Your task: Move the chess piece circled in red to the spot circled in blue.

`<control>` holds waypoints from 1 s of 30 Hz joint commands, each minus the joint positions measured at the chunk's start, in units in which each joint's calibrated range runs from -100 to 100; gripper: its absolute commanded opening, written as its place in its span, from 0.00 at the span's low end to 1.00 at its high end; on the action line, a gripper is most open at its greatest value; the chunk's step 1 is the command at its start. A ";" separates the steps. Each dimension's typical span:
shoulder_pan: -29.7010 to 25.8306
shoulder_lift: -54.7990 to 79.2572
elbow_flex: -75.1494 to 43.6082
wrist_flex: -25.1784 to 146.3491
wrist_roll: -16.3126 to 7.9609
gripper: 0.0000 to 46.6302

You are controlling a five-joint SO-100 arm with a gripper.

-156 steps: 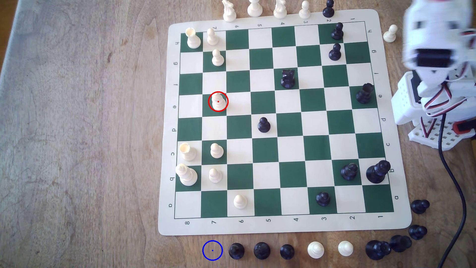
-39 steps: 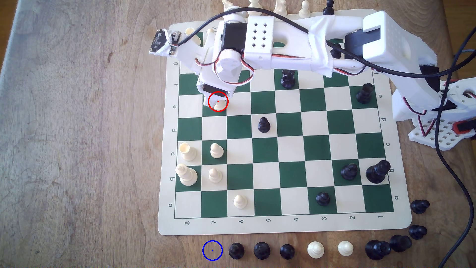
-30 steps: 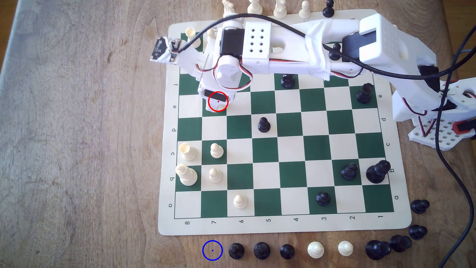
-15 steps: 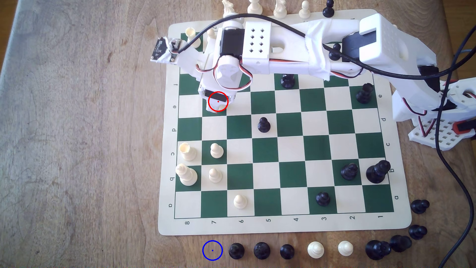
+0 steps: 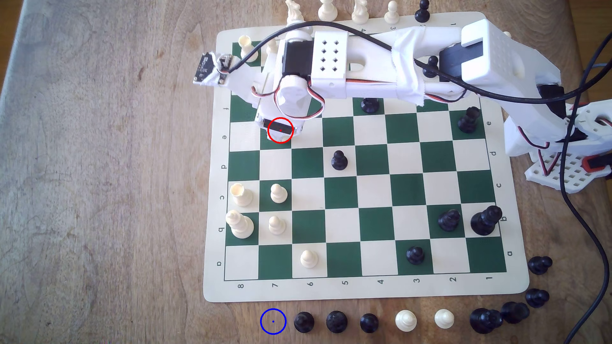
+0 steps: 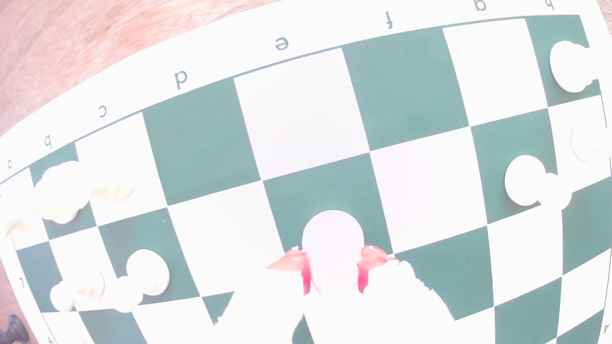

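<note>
The chess piece [image 6: 332, 236], a cream-white pawn, stands on the green square in row e that the red circle marks. In the wrist view its round base shows past my gripper [image 6: 333, 264]. The red-tipped fingers [image 6: 372, 256] sit tight against both sides of its upper part, with no gap visible in the glare. In the exterior view my gripper [image 5: 280, 134] covers the pawn inside the red circle. The spot [image 5: 273, 321], a blue circle on bare wood, lies below the board's near edge, left of the row of black pieces.
White pawns [image 5: 279, 193] and a cream rook [image 5: 240, 195] stand in rows c and b, between the gripper and the spot. A black pawn [image 5: 338, 160] stands mid-board. Captured pieces [image 5: 304, 322] line the wood to the right of the spot. My arm's black cable [image 5: 583, 231] hangs at the exterior view's right.
The arm came in from the exterior view's right and settled over the circled pawn. In the last second it sank a little further, hiding the pawn under the gripper.
</note>
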 commanded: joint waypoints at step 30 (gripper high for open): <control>-18.06 -21.38 -11.95 9.95 -2.93 0.04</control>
